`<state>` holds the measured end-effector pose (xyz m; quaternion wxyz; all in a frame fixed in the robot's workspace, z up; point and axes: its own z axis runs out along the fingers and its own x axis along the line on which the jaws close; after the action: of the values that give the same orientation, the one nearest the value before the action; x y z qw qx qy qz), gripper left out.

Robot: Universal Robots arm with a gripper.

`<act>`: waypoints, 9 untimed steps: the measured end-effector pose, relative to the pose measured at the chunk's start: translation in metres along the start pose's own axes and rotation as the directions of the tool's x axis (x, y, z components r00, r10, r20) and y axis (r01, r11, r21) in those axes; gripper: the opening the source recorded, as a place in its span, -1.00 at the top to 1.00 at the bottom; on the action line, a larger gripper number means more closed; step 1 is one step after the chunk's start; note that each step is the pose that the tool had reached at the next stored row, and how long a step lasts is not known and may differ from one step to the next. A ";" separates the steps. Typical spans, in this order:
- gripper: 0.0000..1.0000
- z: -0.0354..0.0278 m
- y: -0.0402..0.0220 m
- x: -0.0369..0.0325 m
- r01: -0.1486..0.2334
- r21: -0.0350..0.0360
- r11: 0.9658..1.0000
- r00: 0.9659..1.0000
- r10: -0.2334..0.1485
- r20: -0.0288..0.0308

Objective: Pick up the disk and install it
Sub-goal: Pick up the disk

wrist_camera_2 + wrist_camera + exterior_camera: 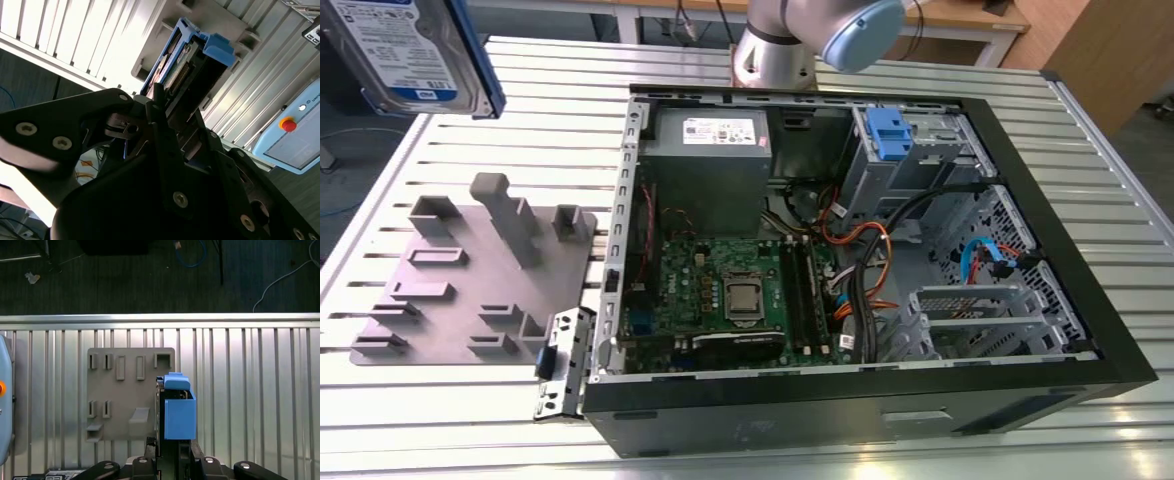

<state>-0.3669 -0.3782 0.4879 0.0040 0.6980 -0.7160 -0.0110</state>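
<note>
In the exterior view the disk (407, 50) hangs high at the exterior view's left, above the far corner of the table (1101, 130). Its label face is turned toward the camera and a blue rail runs down one edge. It is well clear of the grey plate (454, 300) below, whose upright posts and slots look made to stand parts on edge for an easy grasp. To the exterior view's right the case (854, 415) lies on its side with its cover off, so its bays open upward. A bare blue bracket (887, 135) sits in the far bay, near the arm (781, 45).

In the second wrist view the gripper (177, 107) is clamped on the disk (195, 55), a black finger against each flat face. This leaves the railed edges free, probably so they can slide into a bay.

In the first wrist view the disk (179, 412) is seen edge-on, sticking straight out from the gripper (170, 460). It is over the plate's (120, 395) edge and not touching it. The pick looks done and the install not begun.
</note>
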 end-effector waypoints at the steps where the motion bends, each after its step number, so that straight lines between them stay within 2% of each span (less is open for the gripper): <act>1: 0.31 -0.0001 -0.0031 -0.0001 0.000 0.000 1.000 1.000 0.000 0.000; 9: 0.31 -0.0005 -0.0263 -0.0007 0.000 0.000 1.000 1.000 0.000 0.000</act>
<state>-0.3407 -0.3782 0.4878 0.0041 0.6980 -0.7160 -0.0110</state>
